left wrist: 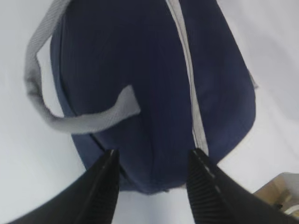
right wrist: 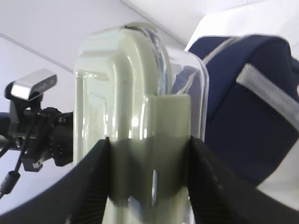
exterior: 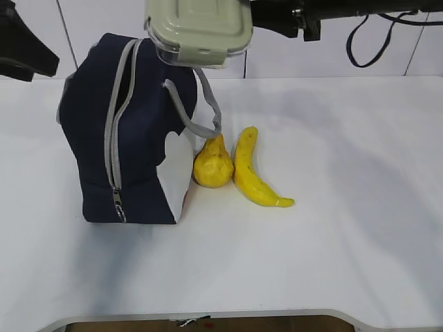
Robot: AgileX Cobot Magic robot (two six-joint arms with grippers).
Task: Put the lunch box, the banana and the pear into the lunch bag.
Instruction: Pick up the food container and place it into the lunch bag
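A large boxy navy-blue fabric lunch bag with a grey zipper and grey webbing handles stands on the left part of the white desk, a white panel showing low on its right side. The zipper runs up its near face and looks open along the stretch that shows. One grey handle loops out to the right.

Just right of the bag, a squat yellow pear with bumpy skin sits on the desk, touching or almost touching the white panel. A long curved yellow banana lies just right of the pear, its tip pointing to the near right.

Above the top of the bag, a small rectangular clear glass lunch box with a pale sage-green clip-on lid hangs in the air, clear of the desk. The right pincer pinches it across 1 end, its 2 dark fingers pressed on either side of the lid clip, and the arm comes in from the upper right.

In the left wrist view, the left pincer hovers spread over 1 end of the bag, holding nothing; its 2 dark fingers frame the navy fabric, with a grey handle loop lying to one side.
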